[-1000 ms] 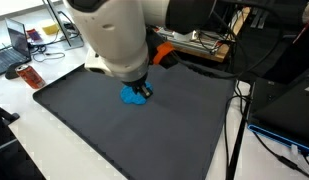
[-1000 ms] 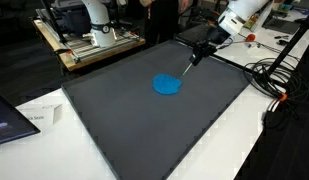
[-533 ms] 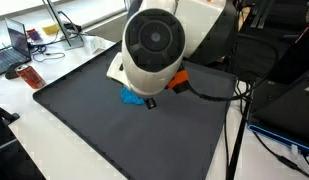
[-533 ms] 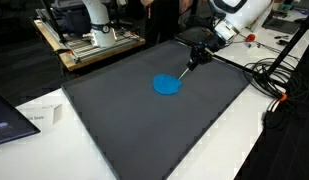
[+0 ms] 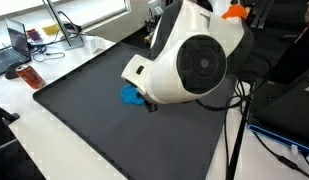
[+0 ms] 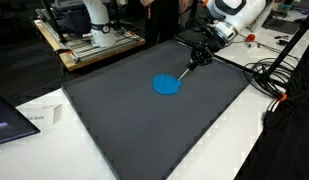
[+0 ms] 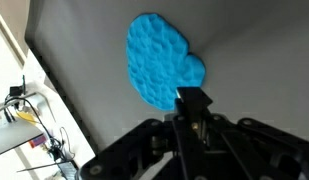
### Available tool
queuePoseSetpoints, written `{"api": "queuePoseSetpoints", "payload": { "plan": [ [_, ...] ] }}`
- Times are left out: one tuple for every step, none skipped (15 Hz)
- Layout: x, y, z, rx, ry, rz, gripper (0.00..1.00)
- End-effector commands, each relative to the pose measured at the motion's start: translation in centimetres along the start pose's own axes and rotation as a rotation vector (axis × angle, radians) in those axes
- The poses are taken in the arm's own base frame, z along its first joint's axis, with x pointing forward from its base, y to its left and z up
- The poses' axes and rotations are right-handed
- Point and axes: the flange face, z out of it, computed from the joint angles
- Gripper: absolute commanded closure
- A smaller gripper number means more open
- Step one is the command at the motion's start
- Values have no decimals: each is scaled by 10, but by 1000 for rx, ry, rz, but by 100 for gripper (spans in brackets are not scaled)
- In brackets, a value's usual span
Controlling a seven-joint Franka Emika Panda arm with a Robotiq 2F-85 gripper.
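A round, bumpy blue pad (image 7: 159,55) lies flat on the dark grey mat (image 6: 124,125), seen in both exterior views (image 6: 169,85) (image 5: 128,95). A thin silvery-white handle (image 6: 184,71) runs up from its edge. My gripper (image 6: 197,58) hangs tilted above the pad's far side, shut on the top of that handle. In the wrist view the black fingertips (image 7: 192,97) are pressed together just past the pad's rim. In an exterior view the white arm (image 5: 194,65) hides most of the gripper (image 5: 146,101).
The mat (image 5: 94,125) covers most of a white table. A laptop (image 5: 14,45) and a red can (image 5: 31,77) stand beyond one corner. Cables (image 6: 269,75) trail along one side, a paper sheet (image 6: 34,117) lies near another, and a second white robot (image 6: 94,25) stands behind.
The arm's upper links have swung across the exterior view and turned. The gripper stays shut at the handle, and the blue pad has not moved.
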Motion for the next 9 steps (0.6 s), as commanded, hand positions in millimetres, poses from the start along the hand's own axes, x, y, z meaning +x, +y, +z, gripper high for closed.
{"api": "queuePoseSetpoints", "payload": {
  "plan": [
    [-2,-3,1,-57,68,21,97],
    [-1,-4,2,-69,83,17,97],
    [0,-4,5,-83,94,20,97],
    [1,-4,7,-89,94,12,97],
    [2,-3,8,-96,97,14,97],
    [4,-2,9,-100,99,16,97],
    [5,-1,8,-104,97,12,97],
    [7,1,8,-107,95,-1,97],
    [9,3,6,-106,80,-21,97]
  ]
}}
